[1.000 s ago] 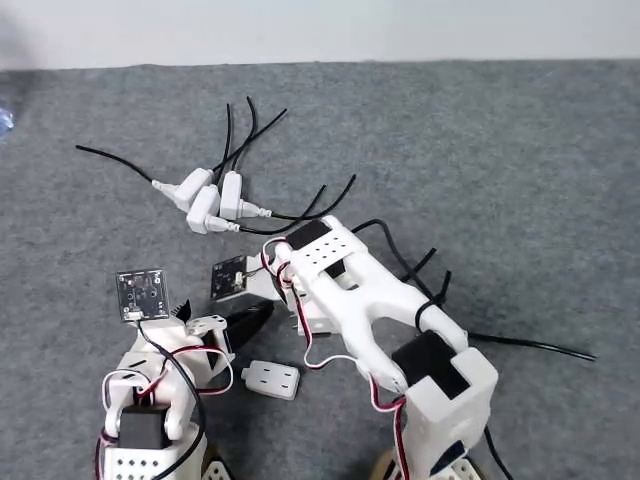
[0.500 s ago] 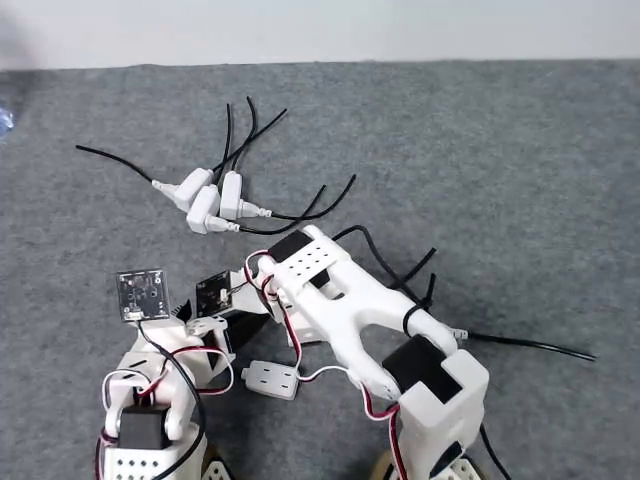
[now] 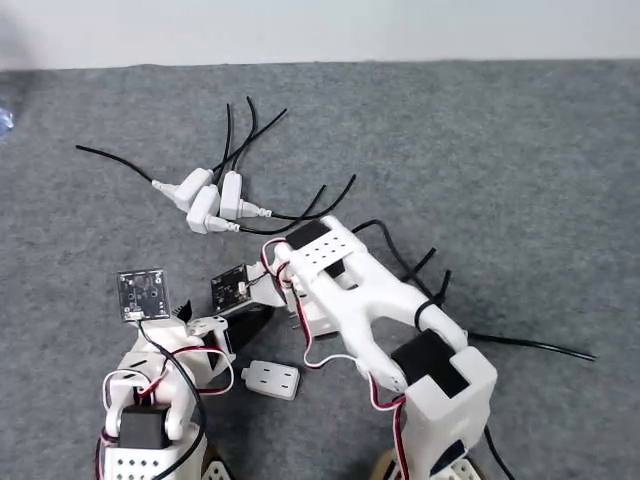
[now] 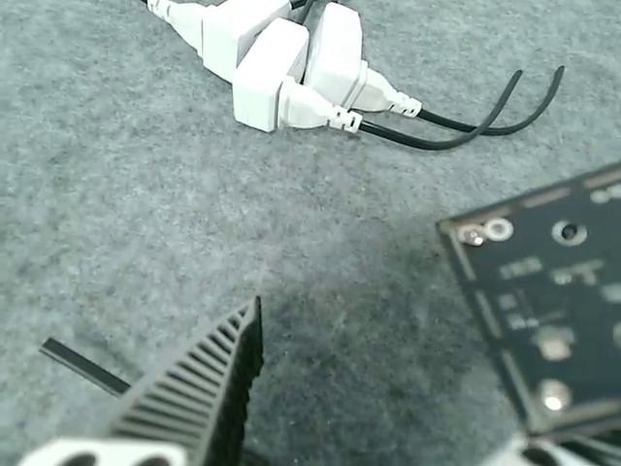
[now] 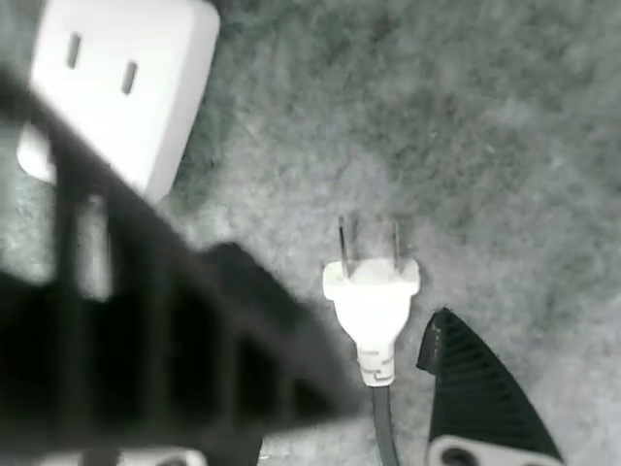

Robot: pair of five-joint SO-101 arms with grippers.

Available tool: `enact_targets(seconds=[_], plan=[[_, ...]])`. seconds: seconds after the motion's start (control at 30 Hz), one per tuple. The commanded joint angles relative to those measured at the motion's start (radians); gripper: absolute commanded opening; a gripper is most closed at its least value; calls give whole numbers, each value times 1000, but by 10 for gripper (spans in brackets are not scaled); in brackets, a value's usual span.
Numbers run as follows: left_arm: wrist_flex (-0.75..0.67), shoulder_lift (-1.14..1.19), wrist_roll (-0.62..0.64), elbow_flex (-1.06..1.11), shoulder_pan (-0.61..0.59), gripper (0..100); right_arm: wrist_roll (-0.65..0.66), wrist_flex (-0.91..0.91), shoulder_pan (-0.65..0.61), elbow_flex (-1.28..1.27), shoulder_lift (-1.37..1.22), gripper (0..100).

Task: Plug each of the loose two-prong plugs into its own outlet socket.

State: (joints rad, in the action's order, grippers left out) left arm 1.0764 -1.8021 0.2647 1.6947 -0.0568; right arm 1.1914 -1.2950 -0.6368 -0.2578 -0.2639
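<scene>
Grey carpet, high view: three white plugged-in sets (image 3: 210,200) bunched far off, spare outlet socket (image 3: 271,378) by the arm bases | left wrist: left gripper (image 4: 199,383) faced that bunch, opening not discernible | right wrist: right gripper (image 5: 388,374) gaped half open around loose two-prong plug (image 5: 371,291) lying flat, near the socket, apart from it

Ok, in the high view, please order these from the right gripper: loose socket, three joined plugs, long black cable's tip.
From the right gripper:
1. loose socket, just toward the arm bases.
2. three joined plugs, farther up the table.
3. long black cable's tip, far off to the right.
</scene>
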Motion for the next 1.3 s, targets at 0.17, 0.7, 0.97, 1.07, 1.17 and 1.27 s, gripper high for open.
enact_targets(seconds=[0.17, 0.7, 0.97, 1.07, 1.17, 1.27], plan=[[2, -8, -5, -12, -3, 458, 35, -15, -13, 5, 5, 216], [2, -8, -5, -12, -2, 458, 49, 44, -35, 11, -74, 215], [2, -8, -5, -12, -3, 458, 49, 44, -36, 11, -71, 156], [2, -8, -5, -12, -3, 458, 49, 44, -36, 11, -74, 154], [2, -8, -5, -12, -5, 458, 49, 45, -36, 11, -76, 154], [2, -8, -5, -12, -5, 458, 51, 45, -36, 11, -76, 151]])
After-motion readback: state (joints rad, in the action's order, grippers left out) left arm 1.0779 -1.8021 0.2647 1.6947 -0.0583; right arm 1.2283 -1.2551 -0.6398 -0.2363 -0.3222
